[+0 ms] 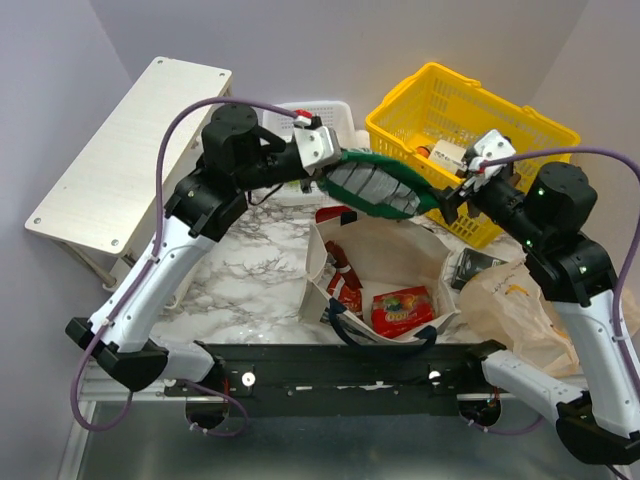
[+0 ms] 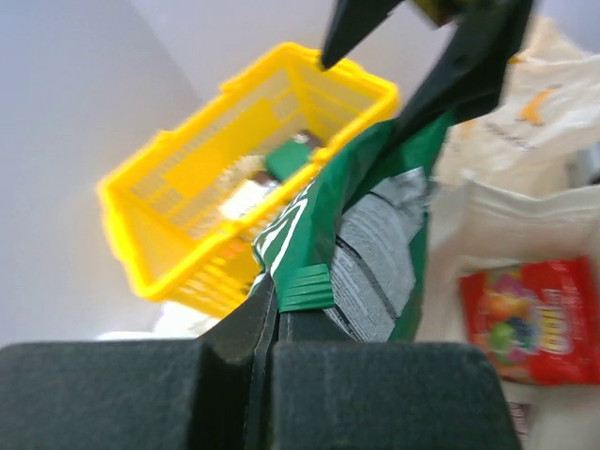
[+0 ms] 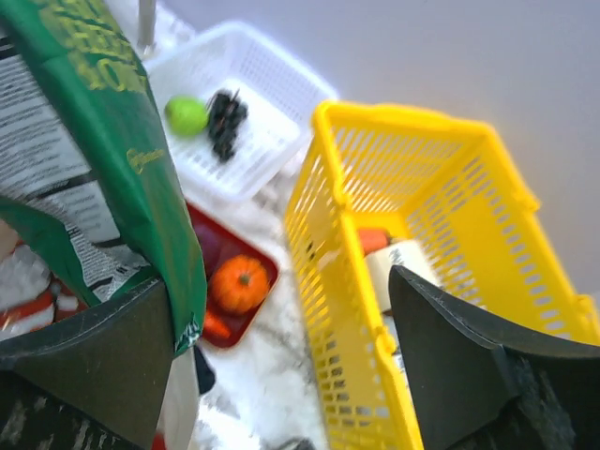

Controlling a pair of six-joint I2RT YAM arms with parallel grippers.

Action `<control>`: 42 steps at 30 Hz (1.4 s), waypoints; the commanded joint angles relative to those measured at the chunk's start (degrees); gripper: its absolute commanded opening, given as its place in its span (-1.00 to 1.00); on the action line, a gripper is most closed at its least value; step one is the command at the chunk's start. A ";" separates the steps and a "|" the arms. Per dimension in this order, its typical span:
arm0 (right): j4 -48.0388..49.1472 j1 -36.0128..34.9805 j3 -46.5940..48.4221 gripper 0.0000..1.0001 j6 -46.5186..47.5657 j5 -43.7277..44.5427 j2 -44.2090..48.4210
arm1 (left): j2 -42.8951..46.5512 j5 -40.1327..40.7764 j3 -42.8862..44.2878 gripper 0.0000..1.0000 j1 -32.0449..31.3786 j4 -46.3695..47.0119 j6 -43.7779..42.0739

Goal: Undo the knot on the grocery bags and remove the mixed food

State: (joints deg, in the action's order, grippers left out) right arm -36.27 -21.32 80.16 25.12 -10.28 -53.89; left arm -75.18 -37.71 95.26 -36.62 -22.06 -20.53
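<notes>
Green snack bag [image 1: 375, 190], aloft over canvas tote [image 1: 385, 243]: left hand [image 1: 335, 167] clamped on one end, right hand [image 1: 455, 200] spread wide at the other. Red snack packets [image 1: 402, 308] lie in tote, unremoved; plastic bag [image 1: 520, 300] beside it, knot unseen.

Pale lavender walls [image 1: 400, 40], marble-patterned tabletop [image 1: 250, 270], white smooth-topped bench [image 1: 130, 150] at left

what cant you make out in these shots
Knot of the plastic bag: top view, the right arm covers part of the bag, no knot shows.
White basket contents: top view, hidden behind the left gripper and green snack bag.
Yellow basket items: blurred in the wrist views, too small from the top.
Print on that bag: blurred in both wrist views.
</notes>
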 commanded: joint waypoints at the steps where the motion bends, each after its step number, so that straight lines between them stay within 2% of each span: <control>1: 3.14 2.16 -3.34 0.88 0.28 9.93 2.03 | -1.46 19.75 10.63 -1.00 3.57 1.32 -18.19; 2: 3.22 2.07 -3.69 0.87 -0.33 11.41 2.03 | -1.99 27.70 11.08 -1.00 4.62 2.19 -20.66; 5: 3.14 2.07 -5.19 0.87 -2.36 11.25 2.21 | -3.83 39.42 12.22 -1.00 7.52 7.55 -27.97; 8: 3.49 2.07 -6.15 0.87 -3.41 10.99 2.12 | -7.69 44.82 19.85 -1.00 13.14 7.30 -31.23; 10: 3.93 2.07 -6.94 0.87 -3.94 10.64 2.12 | -12.00 51.58 25.56 -1.00 16.74 7.12 -32.20; 12: 4.36 2.07 -7.47 0.87 -4.38 10.55 2.12 | -16.11 56.49 34.17 -1.00 18.86 9.13 -35.61; 15: 4.54 2.07 -8.53 0.87 -4.73 8.36 1.95 | -19.21 58.89 40.96 -1.00 21.41 11.33 -45.26; 17: 4.72 2.07 -8.97 0.87 -4.91 8.09 1.77 | -19.48 61.87 38.78 -1.00 21.77 13.79 -51.85; 18: 4.81 2.07 -9.14 0.87 -4.82 7.74 1.77 | -19.22 63.10 37.29 -1.00 21.85 15.54 -59.28; 22: 5.42 2.16 -10.46 0.87 -5.00 7.03 1.77 | -17.64 68.81 29.03 -1.00 21.42 12.06 -68.66; 26: 5.60 2.34 -11.43 0.87 -5.00 6.42 1.86 | -17.28 80.39 17.97 -1.00 20.80 3.90 -68.50; 30: 5.16 2.69 -11.69 0.87 -4.91 6.77 2.21 | -18.86 84.03 17.23 -1.00 20.01 -10.77 -59.82; 33: 4.81 3.04 -12.39 0.87 -4.91 6.86 2.47 | -18.96 84.39 17.77 -1.00 18.70 -14.22 -54.80; 38: 5.42 3.83 -13.80 0.87 -5.52 5.54 2.56 | -19.30 86.31 14.43 -1.00 16.58 -13.89 -53.03; 42: 5.60 4.09 -13.72 0.87 -5.61 5.10 2.21 | -24.04 87.46 19.33 -1.00 19.91 -8.20 -54.08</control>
State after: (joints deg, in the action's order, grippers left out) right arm -31.38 -17.74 66.89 20.53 -3.70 -51.86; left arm -95.66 46.22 110.96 -19.73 -33.08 -75.79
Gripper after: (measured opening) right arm 0.936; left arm 0.007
